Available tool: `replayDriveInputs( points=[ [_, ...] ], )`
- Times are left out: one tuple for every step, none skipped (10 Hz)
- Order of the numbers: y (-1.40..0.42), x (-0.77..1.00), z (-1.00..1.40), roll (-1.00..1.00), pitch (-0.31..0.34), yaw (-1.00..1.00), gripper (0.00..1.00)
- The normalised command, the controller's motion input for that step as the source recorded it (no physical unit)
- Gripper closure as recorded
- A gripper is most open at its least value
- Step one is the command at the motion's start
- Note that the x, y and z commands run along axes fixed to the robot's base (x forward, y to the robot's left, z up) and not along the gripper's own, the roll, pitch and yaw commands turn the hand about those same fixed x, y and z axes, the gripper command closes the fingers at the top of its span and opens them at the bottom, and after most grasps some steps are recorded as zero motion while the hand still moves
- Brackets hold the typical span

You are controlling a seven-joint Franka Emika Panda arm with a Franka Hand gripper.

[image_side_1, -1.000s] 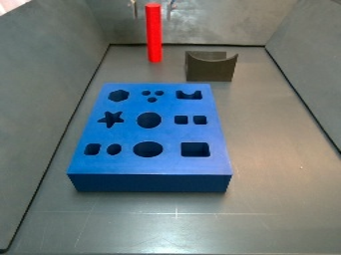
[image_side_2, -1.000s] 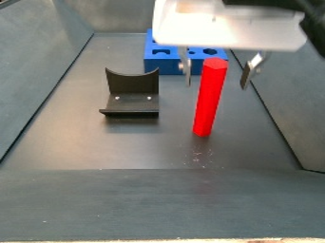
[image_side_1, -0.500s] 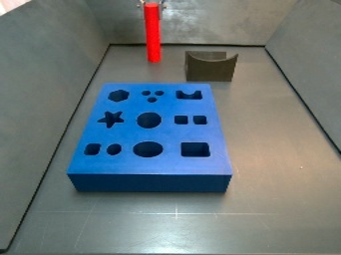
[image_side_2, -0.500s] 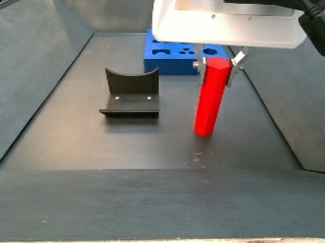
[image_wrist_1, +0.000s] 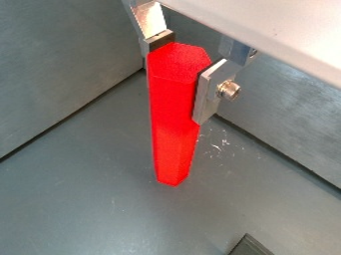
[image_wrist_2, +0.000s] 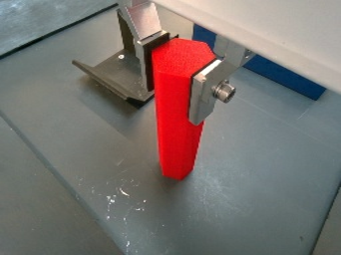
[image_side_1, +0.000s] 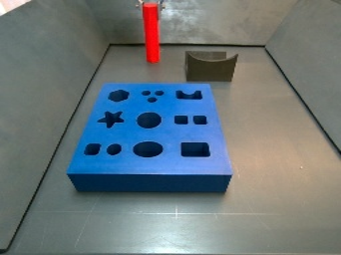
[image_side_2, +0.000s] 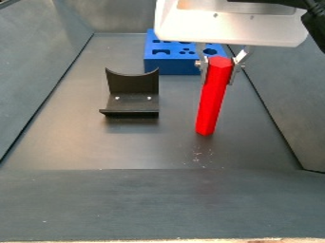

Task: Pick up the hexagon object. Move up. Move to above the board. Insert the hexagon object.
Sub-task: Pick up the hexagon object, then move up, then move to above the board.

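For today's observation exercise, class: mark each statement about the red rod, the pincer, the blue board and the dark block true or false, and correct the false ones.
1. The hexagon object stands upright on the floor. True.
2. The pincer has its fingers on either side of the rod's top end. True; a wrist view shows the silver plates against it.
3. The rod already sits in a hole of the board. False; it stands on the floor, apart from the board.
4. The dark olive block lies on top of the board. False; it rests on the floor beside it.
5. The board's holes include a star. True.
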Motion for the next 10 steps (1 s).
replayDriveInputs(
  points=[
    [0.00,0.00,0.00,0.00,0.000,0.00,1.00],
    [0.00,0.00,0.00,0.00,0.000,0.00,1.00],
    [0.00,0.00,0.00,0.00,0.000,0.00,1.00],
    [0.00,0.00,0.83,0.00,0.000,0.00,1.00],
    [-0.03,-0.02,0.81,-0.01,0.015,0.03,1.00],
    [-0.03,-0.05,0.75,-0.01,0.036,0.03,1.00],
    [-0.02,-0.03,0.53,0.00,0.044,0.02,1.00],
    [-0.01,-0.02,0.43,0.01,0.049,0.02,1.00],
    [0.00,0.00,0.20,0.02,0.068,0.02,1.00],
    [0.62,-0.41,1.00,0.03,0.248,-0.39,1.00]
  ],
)
